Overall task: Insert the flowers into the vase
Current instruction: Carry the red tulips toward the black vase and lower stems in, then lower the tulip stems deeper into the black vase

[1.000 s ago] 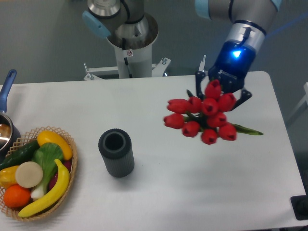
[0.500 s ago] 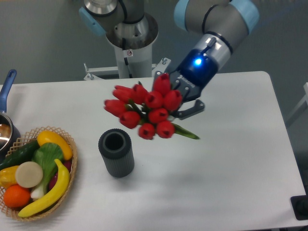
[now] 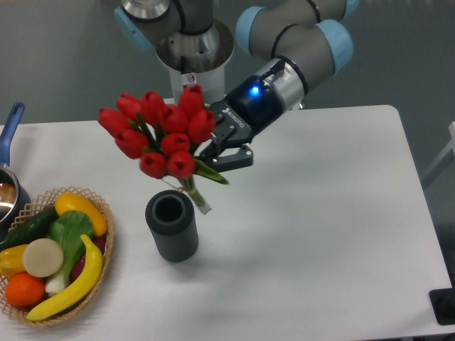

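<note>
The gripper is clamped on the flowers, its dark fingers closing on the bunch just below the heads; the exact contact point is hidden behind the red tulips and a green leaf that juts toward 4 o'clock. The bunch hangs in the air, tilted, with the heads fanning toward 10 o'clock and the stem ends pointing down toward 5 o'clock. The stem tips stop just above and slightly to the 2 o'clock side of the mouth of the vase, and from this single view I cannot tell whether they are directly over the opening or nearer the camera or farther from it. They are not inside it.

The vase stands upright on the white table, its round mouth open and dark, so the inside cannot be made out. A blue light glows on the wrist of the arm, whose upper links are cut off by the top edge.

At 9 o'clock from the vase, well apart, sits a wicker basket of toy fruit and vegetables, its left rim cut by the frame edge. At 10 o'clock from the basket, a metal pot with a blue handle is mostly out of frame.
</note>
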